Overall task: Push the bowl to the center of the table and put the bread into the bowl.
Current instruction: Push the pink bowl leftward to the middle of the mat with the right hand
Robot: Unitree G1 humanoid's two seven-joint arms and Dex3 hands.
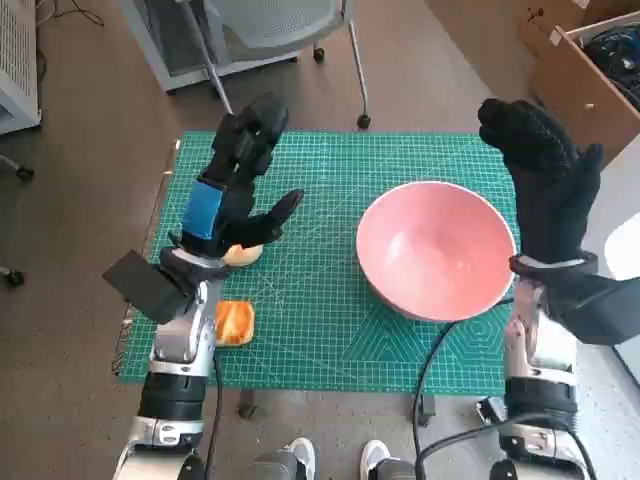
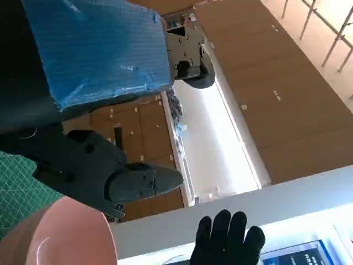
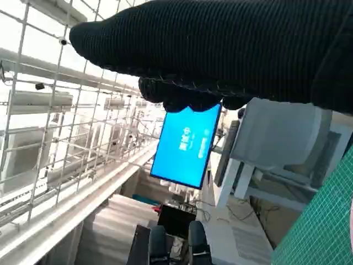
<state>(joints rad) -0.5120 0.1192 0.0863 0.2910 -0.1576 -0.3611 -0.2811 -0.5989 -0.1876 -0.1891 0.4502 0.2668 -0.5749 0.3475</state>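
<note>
The pink bowl [image 1: 436, 250] is seen right of the tabletop's [image 1: 330, 160] centre. Bread [image 1: 234, 322] lies near the left hand [image 1: 235, 190]. Both it and the right hand [image 1: 545, 175] are raised, fingers released.

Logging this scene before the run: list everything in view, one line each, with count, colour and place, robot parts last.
bowl: 1, pink, right half of the mat
bread: 2 pieces, orange-tan, near left of the mat; one under the left hand
cutting mat: 1, green, covers the table
chair: 1, grey, behind the table
screen: 1, blue, background
left hand: black with blue tape, raised, open
right hand: black glove, raised beside the bowl, open
</note>
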